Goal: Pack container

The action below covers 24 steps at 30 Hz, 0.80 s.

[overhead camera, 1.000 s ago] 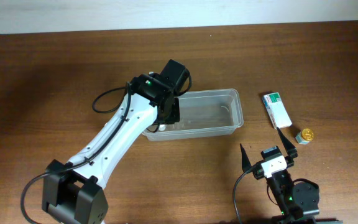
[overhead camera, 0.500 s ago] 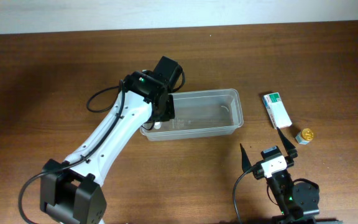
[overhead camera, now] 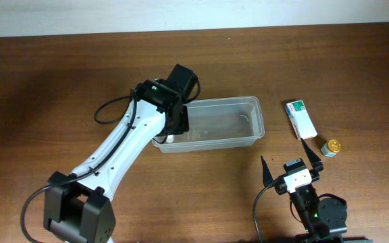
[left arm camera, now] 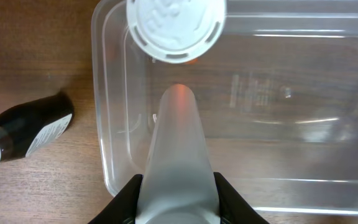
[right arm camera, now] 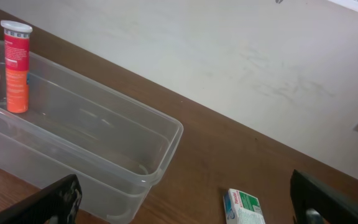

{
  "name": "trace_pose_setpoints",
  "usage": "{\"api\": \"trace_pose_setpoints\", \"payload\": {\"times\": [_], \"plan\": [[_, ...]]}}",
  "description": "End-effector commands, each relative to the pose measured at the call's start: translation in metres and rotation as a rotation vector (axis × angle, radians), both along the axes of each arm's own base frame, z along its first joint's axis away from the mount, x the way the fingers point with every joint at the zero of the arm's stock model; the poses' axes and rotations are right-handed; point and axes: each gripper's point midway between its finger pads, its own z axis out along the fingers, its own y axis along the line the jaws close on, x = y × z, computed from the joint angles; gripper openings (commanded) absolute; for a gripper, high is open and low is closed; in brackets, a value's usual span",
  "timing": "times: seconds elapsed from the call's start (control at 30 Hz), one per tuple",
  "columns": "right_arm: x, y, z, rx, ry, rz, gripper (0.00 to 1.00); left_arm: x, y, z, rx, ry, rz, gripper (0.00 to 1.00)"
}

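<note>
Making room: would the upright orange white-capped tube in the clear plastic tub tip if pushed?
Probably: the orange white-capped tube stands tall on a narrow base. Once down, its round body would likely roll inside the clear plastic tub.

Clear tub; inside it an orange-red tube with white cap; right of the tub, a white-and-green box and a possibly gold-topped jar.

Glossy clear plastic container on matt wooden table.

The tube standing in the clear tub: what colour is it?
The tube is red and orange with a white cap, clearest in the right wrist view.
</note>
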Motion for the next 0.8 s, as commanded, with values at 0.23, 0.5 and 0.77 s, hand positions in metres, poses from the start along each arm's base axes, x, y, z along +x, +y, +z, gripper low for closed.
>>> {"api": "trace_pose_setpoints", "payload": {"times": [0.23,0.5,0.77], "plan": [[0.0,-0.003,-0.002,0.008,0.007,-0.014,0.98,0.005,-0.003,-0.006,-0.026,-0.005,0.018,0.29],[0.0,-0.003,-0.002,0.008,0.007,-0.014,0.98,0.006,-0.003,-0.012,-0.019,0.007,0.018,0.29],[0.0,-0.003,-0.002,0.008,0.007,-0.014,0.98,0.006,-0.004,-0.016,-0.014,0.014,0.019,0.29]]}}
